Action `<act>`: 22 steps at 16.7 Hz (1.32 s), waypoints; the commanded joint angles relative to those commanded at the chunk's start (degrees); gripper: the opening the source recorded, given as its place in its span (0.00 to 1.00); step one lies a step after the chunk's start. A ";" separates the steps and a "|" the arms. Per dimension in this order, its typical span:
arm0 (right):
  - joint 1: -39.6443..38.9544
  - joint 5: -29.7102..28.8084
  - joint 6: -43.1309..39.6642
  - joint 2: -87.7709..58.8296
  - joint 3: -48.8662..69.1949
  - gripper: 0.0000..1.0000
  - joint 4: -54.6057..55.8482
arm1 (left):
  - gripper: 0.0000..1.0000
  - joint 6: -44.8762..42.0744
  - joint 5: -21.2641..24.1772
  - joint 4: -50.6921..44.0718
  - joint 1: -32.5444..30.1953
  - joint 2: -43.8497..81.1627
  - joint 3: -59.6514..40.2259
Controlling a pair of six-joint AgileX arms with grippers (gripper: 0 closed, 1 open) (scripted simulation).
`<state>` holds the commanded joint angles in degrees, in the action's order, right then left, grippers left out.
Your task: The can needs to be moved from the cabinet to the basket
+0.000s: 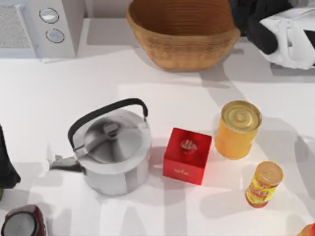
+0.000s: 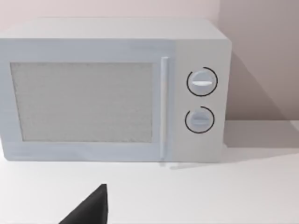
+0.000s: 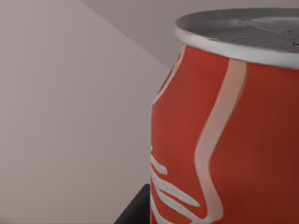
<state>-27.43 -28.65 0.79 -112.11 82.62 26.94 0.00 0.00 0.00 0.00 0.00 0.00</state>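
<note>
We are viewing the red can [image 3: 224, 126] at close range from the right wrist; we cannot tell the right gripper's state or where the can is standing. Our right arm [image 1: 280, 29] is reaching beside the wicker basket [image 1: 182, 34]. Our left arm [image 1: 7, 162] is idling at the surface's [image 1: 74, 88] left edge, facing the microwave [image 2: 112, 88].

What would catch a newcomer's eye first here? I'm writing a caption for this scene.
Probably the shiny kettle at the middle of the table, with a bright red box beside it. Next, the big basket at the far edge. In the right wrist view, the red can looms very close.
</note>
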 joint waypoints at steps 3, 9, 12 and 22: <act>-2.84 -2.88 0.09 -9.79 8.08 0.00 2.81 | 1.00 0.00 0.00 0.00 0.00 0.00 0.00; -4.51 -4.56 0.13 -14.74 12.31 0.00 4.43 | 1.00 0.00 0.00 0.00 0.00 0.00 0.00; -4.23 -4.32 0.23 -15.08 11.99 0.00 4.25 | 1.00 0.00 0.00 0.00 0.00 0.00 0.00; -3.13 -3.24 0.06 -19.82 18.50 0.00 3.37 | 1.00 0.00 0.00 0.00 0.00 0.00 0.00</act>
<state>-30.56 -31.89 0.84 -131.93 101.12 30.32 0.00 0.00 0.00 0.00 0.00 0.00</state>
